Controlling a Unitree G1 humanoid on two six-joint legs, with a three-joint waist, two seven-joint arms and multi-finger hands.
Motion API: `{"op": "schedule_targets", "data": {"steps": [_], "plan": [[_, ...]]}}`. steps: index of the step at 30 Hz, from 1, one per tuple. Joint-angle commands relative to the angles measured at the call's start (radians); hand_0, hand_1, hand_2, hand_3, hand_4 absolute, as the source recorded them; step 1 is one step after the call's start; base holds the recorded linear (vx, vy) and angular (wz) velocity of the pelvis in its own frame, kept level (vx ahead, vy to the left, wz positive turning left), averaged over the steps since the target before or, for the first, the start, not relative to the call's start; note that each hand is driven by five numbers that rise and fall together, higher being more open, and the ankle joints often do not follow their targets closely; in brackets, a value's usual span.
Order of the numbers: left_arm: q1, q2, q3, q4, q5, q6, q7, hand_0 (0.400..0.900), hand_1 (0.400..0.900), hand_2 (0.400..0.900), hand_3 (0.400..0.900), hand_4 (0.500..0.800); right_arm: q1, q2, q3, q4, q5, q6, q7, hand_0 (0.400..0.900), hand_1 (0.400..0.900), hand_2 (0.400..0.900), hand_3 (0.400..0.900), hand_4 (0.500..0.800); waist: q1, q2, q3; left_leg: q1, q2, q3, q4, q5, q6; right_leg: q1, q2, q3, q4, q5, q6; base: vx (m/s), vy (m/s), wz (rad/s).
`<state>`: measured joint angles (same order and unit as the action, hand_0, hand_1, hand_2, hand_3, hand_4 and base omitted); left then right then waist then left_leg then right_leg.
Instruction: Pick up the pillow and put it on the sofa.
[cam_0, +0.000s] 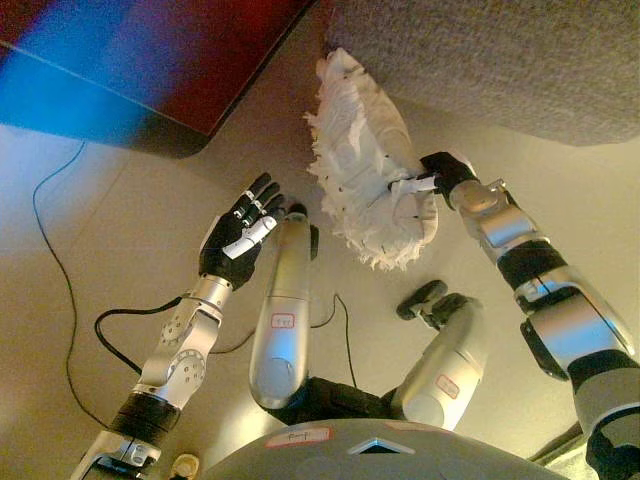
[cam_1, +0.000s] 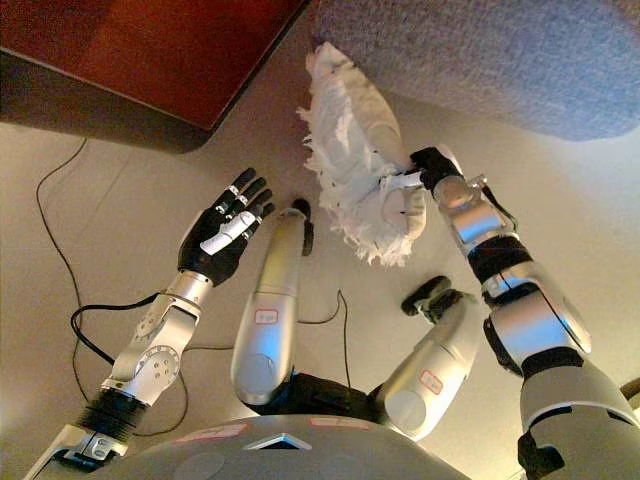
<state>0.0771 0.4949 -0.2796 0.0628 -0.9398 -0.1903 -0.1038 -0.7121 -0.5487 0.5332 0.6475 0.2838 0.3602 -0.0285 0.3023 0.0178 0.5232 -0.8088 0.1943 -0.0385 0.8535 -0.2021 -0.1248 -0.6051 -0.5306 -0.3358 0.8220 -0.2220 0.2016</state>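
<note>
As my right hand (cam_0: 440, 178) fingers pinch the pillow (cam_0: 365, 160) at frame centre, the sofa (cam_0: 500, 60) lies just above; left hand (cam_0: 243, 232) spread wide.

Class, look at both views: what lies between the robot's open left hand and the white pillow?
The robot's own leg separates the left hand from the pillow; both eye views show it.

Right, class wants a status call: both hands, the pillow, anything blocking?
Right hand shut on the white fringed fabric pillow, held off the floor. Left hand open, empty. Pillow's top edge beside the grey textured sofa. Nothing in the way.
</note>
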Motion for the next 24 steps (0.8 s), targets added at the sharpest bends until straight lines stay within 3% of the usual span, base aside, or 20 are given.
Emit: {"op": "schedule_targets", "data": {"steps": [1,5,11,14,17,24], "plan": [[0.031,0.006,0.049,-0.125,-0.022,-0.008,0.060,0.900,0.900,0.900,0.900,0.800,-0.049,-0.060,-0.167,-0.233,0.108,-0.168,0.004,0.400,0.400,0.400,0.400,0.500,0.006,-0.050,-0.003,0.182,0.031,0.015,-0.164,0.046,0.036,0.080,0.003,-0.050,-0.218,0.193,-0.031,0.08,-0.076,-0.17],[0.037,-0.022,0.093,-0.098,0.008,0.004,0.135,0.900,0.900,0.900,0.900,0.800,0.115,-0.045,-0.224,-0.438,0.085,-0.212,0.003,0.400,0.400,0.400,0.400,0.500,-0.020,-0.098,-0.026,0.326,0.033,0.032,-0.339,0.123,0.033,0.250,0.036,-0.103,-0.440,0.284,-0.029,0.04,-0.082,-0.15],[0.027,-0.067,0.128,-0.057,0.121,-0.004,0.236,0.900,0.900,0.900,0.900,0.800,0.437,-0.021,-0.326,-0.746,-0.024,-0.340,0.003,0.400,0.400,0.400,0.400,0.500,-0.102,-0.131,-0.134,0.542,0.044,0.104,-0.580,0.177,0.023,0.439,0.093,-0.113,-0.683,0.389,0.019,0.06,-0.050,-0.20],[0.047,-0.091,0.145,-0.047,0.156,0.006,0.240,0.900,0.900,0.900,0.900,0.800,0.562,-0.009,-0.385,-0.831,-0.115,-0.418,-0.010,0.400,0.400,0.400,0.400,0.500,-0.132,-0.127,-0.184,0.625,0.039,0.141,-0.651,0.184,0.028,0.493,0.110,-0.104,-0.735,0.411,0.033,0.08,0.025,-0.15],[0.076,-0.117,0.172,-0.049,0.174,0.053,0.228,0.900,0.900,0.900,0.900,0.800,0.681,-0.007,-0.462,-0.926,-0.204,-0.462,-0.010,0.400,0.400,0.400,0.400,0.500,-0.171,-0.119,-0.252,0.714,0.033,0.195,-0.721,0.183,0.036,0.534,0.118,-0.098,-0.772,0.439,0.047,0.10,0.033,-0.11],[0.082,-0.114,0.189,-0.049,0.185,0.124,0.184,0.900,0.900,0.900,0.900,0.800,0.773,-0.034,-0.560,-1.019,-0.363,-0.533,-0.096,0.400,0.400,0.400,0.400,0.500,-0.213,-0.102,-0.320,0.813,0.007,0.254,-0.815,0.181,0.049,0.565,0.132,-0.089,-0.771,0.459,0.058,0.03,0.004,0.04]]}}
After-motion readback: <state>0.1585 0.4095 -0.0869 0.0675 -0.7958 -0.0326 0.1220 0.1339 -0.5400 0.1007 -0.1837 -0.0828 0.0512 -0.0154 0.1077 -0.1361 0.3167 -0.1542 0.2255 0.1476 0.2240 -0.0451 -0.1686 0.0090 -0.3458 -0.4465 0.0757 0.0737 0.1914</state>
